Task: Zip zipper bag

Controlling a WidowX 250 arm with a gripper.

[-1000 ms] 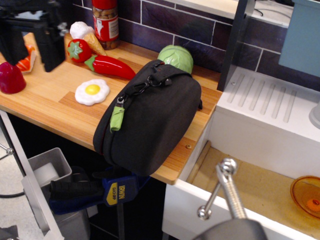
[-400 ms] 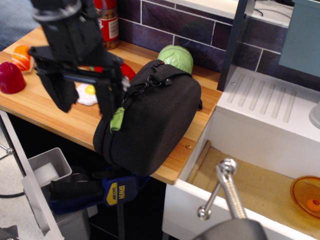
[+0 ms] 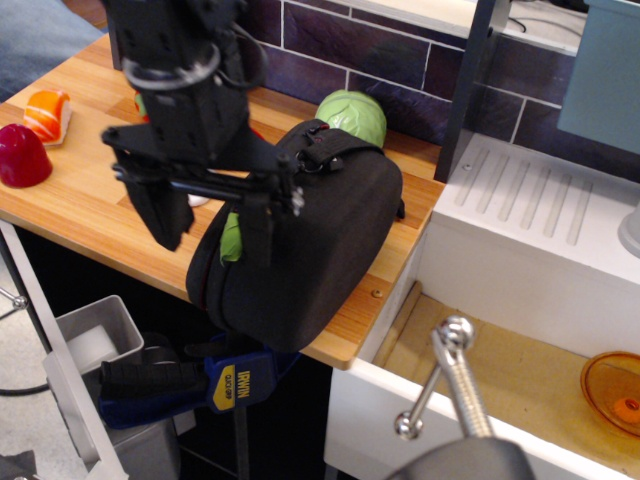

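The zipper bag (image 3: 320, 250) is a large black fabric case lying on the wooden counter (image 3: 80, 215), its lower end hanging over the front edge. Its lime-green pull tab (image 3: 231, 240) shows on the left side, partly hidden behind my right finger. Black strap and clips (image 3: 325, 148) sit at its top end. My gripper (image 3: 215, 228) is black, open, and hangs over the bag's left edge. One finger (image 3: 163, 212) is left of the bag, the other (image 3: 258, 228) in front of the tab. It holds nothing.
Toy foods lie on the counter: a green cabbage (image 3: 355, 115) behind the bag, a red dome (image 3: 22, 155) and an orange piece (image 3: 45, 110) at the left. A blue clamp (image 3: 215, 380) sits under the counter. A white sink unit (image 3: 540, 230) and open drawer (image 3: 500, 380) are at the right.
My gripper has moved from the far left of the counter rightwards and towards the bag, and now covers the fried egg, pepper and part of the green tab. The bag has not moved.
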